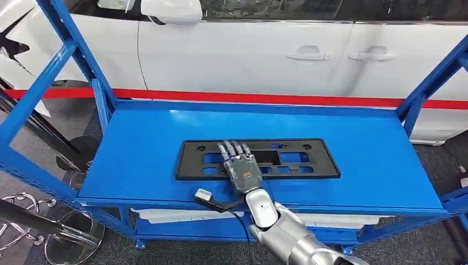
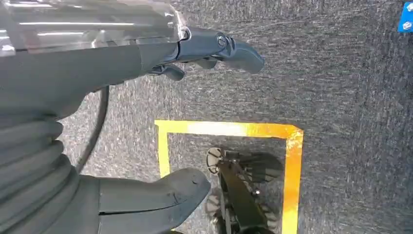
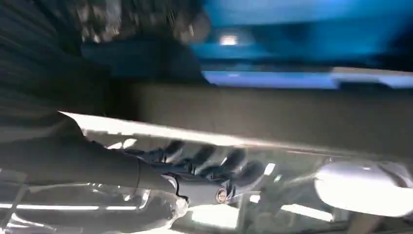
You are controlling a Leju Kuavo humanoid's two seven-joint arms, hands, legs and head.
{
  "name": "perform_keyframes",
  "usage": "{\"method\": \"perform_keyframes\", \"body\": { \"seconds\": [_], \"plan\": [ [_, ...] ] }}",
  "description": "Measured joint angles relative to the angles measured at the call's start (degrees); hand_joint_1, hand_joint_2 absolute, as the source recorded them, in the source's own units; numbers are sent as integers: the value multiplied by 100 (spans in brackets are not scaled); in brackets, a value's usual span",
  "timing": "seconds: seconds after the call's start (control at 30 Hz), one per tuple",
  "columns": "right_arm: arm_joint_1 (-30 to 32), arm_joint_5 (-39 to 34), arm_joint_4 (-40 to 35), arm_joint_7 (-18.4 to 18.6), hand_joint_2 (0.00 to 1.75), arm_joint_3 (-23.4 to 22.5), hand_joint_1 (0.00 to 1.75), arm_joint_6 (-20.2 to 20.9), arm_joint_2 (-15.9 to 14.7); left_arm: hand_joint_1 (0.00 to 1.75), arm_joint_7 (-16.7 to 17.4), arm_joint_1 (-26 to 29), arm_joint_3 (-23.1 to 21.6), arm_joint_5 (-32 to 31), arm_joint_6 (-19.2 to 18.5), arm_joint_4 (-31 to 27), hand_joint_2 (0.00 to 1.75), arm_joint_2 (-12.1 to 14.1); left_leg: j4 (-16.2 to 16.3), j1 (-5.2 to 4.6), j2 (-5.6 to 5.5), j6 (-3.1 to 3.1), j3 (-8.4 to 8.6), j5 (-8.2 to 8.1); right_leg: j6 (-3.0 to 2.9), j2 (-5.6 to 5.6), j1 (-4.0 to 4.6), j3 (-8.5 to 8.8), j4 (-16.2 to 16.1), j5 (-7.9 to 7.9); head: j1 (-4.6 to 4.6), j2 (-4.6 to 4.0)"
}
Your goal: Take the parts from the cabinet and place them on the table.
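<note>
A flat black plate [image 1: 309,165] with several cut-outs lies lengthwise in the middle of the blue cabinet shelf [image 1: 375,149]. My right hand [image 1: 241,165] reaches in from the front and lies over the plate's middle, its fingers straight and slightly apart, pointing away from me. I cannot tell whether it touches the plate. The right wrist view is blurred, with the dark fingers [image 3: 209,165] stretched out. My left hand [image 2: 97,68] hangs over grey carpet with thumb and fingers apart and nothing in it.
A white car [image 1: 248,49] stands close behind the cabinet. Blue uprights [image 1: 102,99] rise at both ends of the shelf. A lower shelf holds white parts [image 1: 176,214]. Chrome stool bases [image 1: 72,237] sit at the left. Yellow floor tape [image 2: 292,161] lies under the left hand.
</note>
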Motion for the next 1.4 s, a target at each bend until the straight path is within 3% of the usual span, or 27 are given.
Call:
{"method": "perform_keyframes", "body": {
  "seconds": [0.03,0.07,0.1,0.2,0.23,0.3,0.33,0.4,0.43,0.47,0.53,0.57,0.6,0.63,0.7,0.73,0.77,0.9,0.93,1.03,1.07,1.1,1.13,1.2,1.23,1.27,1.4],
  "plan": [
    [3,74,87,0,175,-103,145,-48,-35,0,2,10,9,-11,0,0,175,2,3,-5,2,6,-8,-2,15,-1,-2,-220,444,-161,0,0],
    [16,160,166,0,175,-243,140,-85,-46,0,9,14,24,-57,0,0,175,4,3,-13,4,9,-8,0,17,-2,-6,-317,635,-163,0,0],
    [27,203,194,0,175,-334,134,-94,-61,0,9,13,33,-72,0,0,175,4,2,-18,3,9,-3,0,10,-2,-5,-270,537,-60,0,0],
    [15,343,227,-17,175,-614,124,-89,-81,0,9,6,52,-144,0,-2,175,4,2,-47,-4,0,35,-6,-110,-4,19,457,-865,666,0,0],
    [1,378,238,-15,175,-720,120,-89,-87,0,9,4,70,-166,-6,0,175,2,12,-69,-4,-15,34,-15,-167,-16,50,606,-1217,655,0,0],
    [-1,433,253,-11,175,-852,133,-89,-85,0,7,-1,114,-186,-17,0,175,4,27,-79,-2,-71,10,-16,-166,-24,71,585,-1221,686,-2,0],
    [5,476,260,6,175,-894,161,-89,-87,0,4,-4,129,-194,-22,0,175,2,15,-69,-1,-101,14,-5,-176,-20,79,579,-1213,684,0,0],
    [3,529,262,39,175,-977,173,-91,-92,0,-2,-8,136,-205,-26,0,175,13,40,-74,2,-161,-5,-54,-249,-44,-4,629,-1324,758,0,0],
    [0,548,262,55,175,-1023,175,-91,-103,0,-9,-2,140,-210,-26,0,175,13,187,-68,7,-194,-50,-180,-269,-48,-1,638,-1349,771,0,0],
    [2,568,262,61,175,-1073,175,-91,-107,0,-11,-3,153,-223,-28,0,175,15,584,-55,5,-216,-222,-432,-304,-55,-3,626,-1349,776,-2,0],
    [32,588,262,46,175,-1136,175,-91,-127,0,-28,-1,179,-247,-44,0,175,22,1513,-28,6,-272,-641,-854,-304,-58,1,612,-1344,776,-2,0],
    [44,609,262,9,175,-1180,175,-94,-137,0,-46,6,186,-251,-72,0,175,22,1825,-16,7,-295,-781,-920,-302,-59,-1,606,-1333,775,-2,0],
    [52,629,262,-11,175,-1217,175,-98,-144,0,-70,14,194,-260,-92,0,175,20,1825,7,9,-311,-780,-835,-295,-56,-8,607,-1320,770,-2,0],
    [55,644,262,-24,175,-1250,175,-100,-151,0,-94,15,212,-260,-98,0,175,22,1555,30,11,-328,-656,-636,-280,-52,-15,608,-1304,759,-2,0],
    [57,649,262,-26,175,-1300,175,-100,-157,0,-133,9,249,-262,-101,0,175,26,520,70,15,-366,-138,-116,-225,-44,-57,635,-1272,725,-2,0],
    [56,649,262,-24,175,-1340,175,-102,-166,0,-144,8,264,-260,-103,0,175,22,130,83,11,-388,36,-81,-179,-40,-52,624,-1239,698,-2,0],
    [55,649,262,-24,175,-1372,175,-105,-177,0,-149,2,271,-260,-109,0,175,24,40,24,-20,-327,95,-113,-138,-21,-35,598,-1194,680,-2,0],
    [61,649,262,-17,175,-1434,175,-118,-201,0,-146,1,280,-262,-111,0,175,22,-45,31,2,-136,112,-33,-3,7,-50,625,-1305,738,0,0],
    [58,649,260,-18,175,-1457,175,-118,-214,0,-146,-8,280,-260,-118,0,175,22,-62,41,16,-97,113,-9,18,1,-63,590,-1193,628,0,0],
    [70,653,262,-37,175,-1490,175,-133,-236,0,-203,-12,284,-262,-146,0,175,22,-62,35,30,-44,78,0,63,-4,-58,-19,93,-47,-2,0],
    [88,658,262,-66,175,-1499,175,-135,-242,0,-245,-8,286,-264,-164,0,175,22,-62,33,30,-44,72,0,70,-4,-58,-234,520,-166,2,0],
    [107,662,262,-85,175,-1506,175,-153,-249,0,-276,-7,289,-269,-175,0,175,22,-62,34,28,-44,76,0,73,-5,-60,-298,633,-119,0,0],
    [115,669,262,-112,175,-1514,175,-194,-256,0,-317,-8,288,-299,-184,0,175,22,-61,40,23,-45,86,-4,70,-6,-67,-216,444,59,0,0],
    [112,671,260,-138,175,-1538,175,-225,-258,0,-380,-12,291,-310,-197,0,175,20,-45,51,11,-77,118,-30,51,-11,-87,286,-596,628,0,0],
    [111,675,253,-146,175,-1545,175,-231,-258,0,-393,-12,291,-321,-195,0,175,17,-35,49,8,-107,128,-49,42,-16,-99,524,-1092,800,0,0],
    [106,679,251,-168,175,-1549,175,-238,-258,0,-413,-19,297,-347,-190,0,175,20,-6,12,1,-143,113,-70,30,-10,-62,572,-1241,711,0,0],
    [162,513,122,-398,175,-1632,175,-430,-258,0,-463,-25,313,-430,-149,0,175,17,-14,39,-7,-285,103,-58,-123,3,-31,532,-1216,737,-2,0]
  ]
}}
